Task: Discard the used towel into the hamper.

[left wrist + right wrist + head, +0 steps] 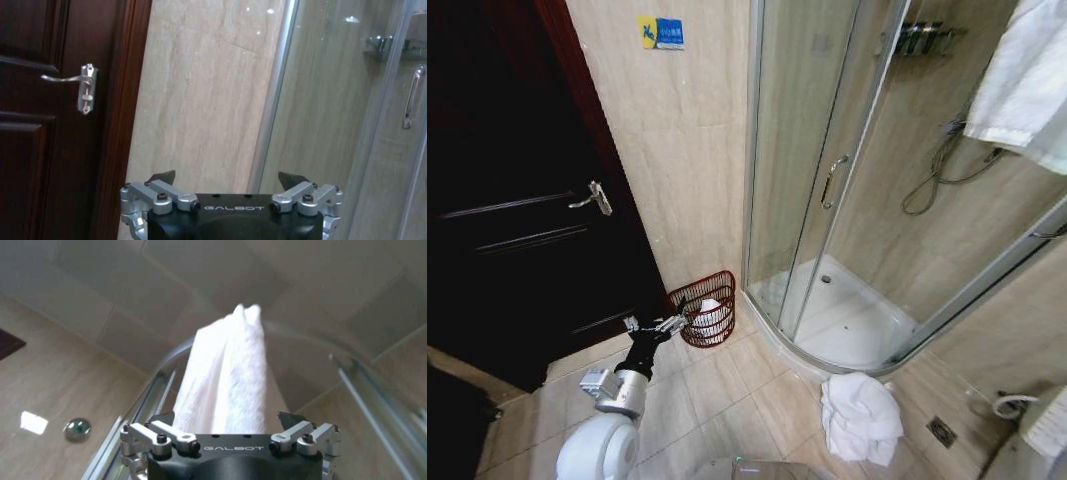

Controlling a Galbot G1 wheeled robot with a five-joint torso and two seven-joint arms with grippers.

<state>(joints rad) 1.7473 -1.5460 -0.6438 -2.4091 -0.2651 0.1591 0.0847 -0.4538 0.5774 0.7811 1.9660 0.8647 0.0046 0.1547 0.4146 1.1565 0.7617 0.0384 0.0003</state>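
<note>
Just past the spread, empty fingers of the left gripper [655, 325] sits the hamper [709, 309], something white already inside. Farther off, a towel [860, 417] lies on the floor, apparently left to do. I can't tell the right gripper's [227, 420] grip on the hanging towel [227, 377].

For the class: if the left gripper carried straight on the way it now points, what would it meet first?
Probably the beige tiled wall between the dark wooden door and the glass shower enclosure; the open left gripper faces it, though depth is unclear.
</note>
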